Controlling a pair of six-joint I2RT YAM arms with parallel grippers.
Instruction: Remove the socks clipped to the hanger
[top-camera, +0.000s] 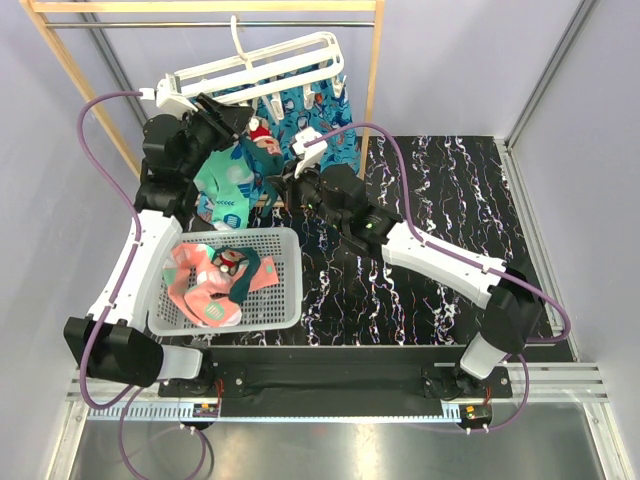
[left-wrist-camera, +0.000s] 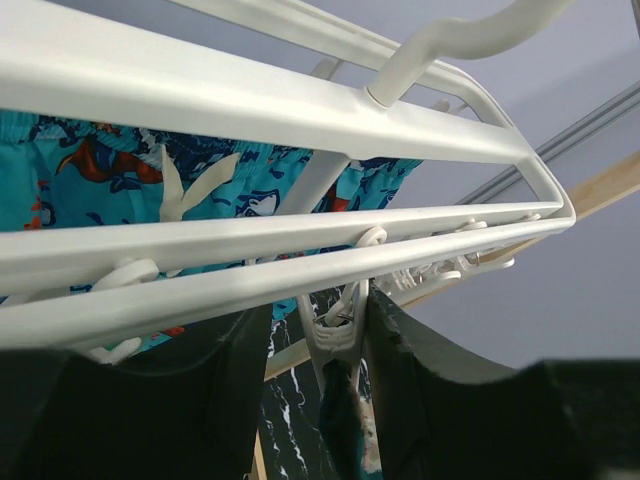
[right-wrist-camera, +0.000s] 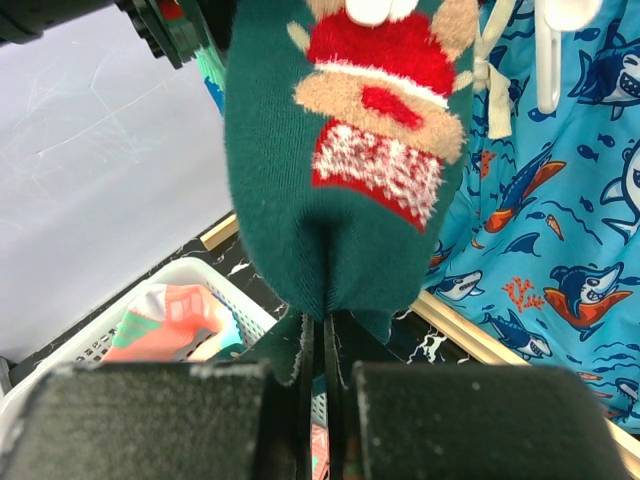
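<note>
The white slatted hanger (top-camera: 255, 68) hangs from the wooden rack, and its bars cross the left wrist view (left-wrist-camera: 250, 110). My left gripper (top-camera: 235, 118) is open just under it. Its fingers (left-wrist-camera: 430, 380) stand on either side of a white clip (left-wrist-camera: 340, 335) that grips a dark teal sock (left-wrist-camera: 345, 420). My right gripper (top-camera: 283, 183) is shut on the middle of that dark teal Santa sock (right-wrist-camera: 340, 170), which hangs straight down. A mint green sock with white dots (top-camera: 225, 185) hangs beside it. Pink and mint socks (top-camera: 205, 285) lie in the basket.
A white mesh basket (top-camera: 290, 240) stands at the near left under the hanger. A large blue shark-patterned cloth (right-wrist-camera: 560, 200) hangs behind the socks. The wooden rack frame (top-camera: 375, 70) stands at the back. The black marbled mat (top-camera: 430, 200) spreads to the right.
</note>
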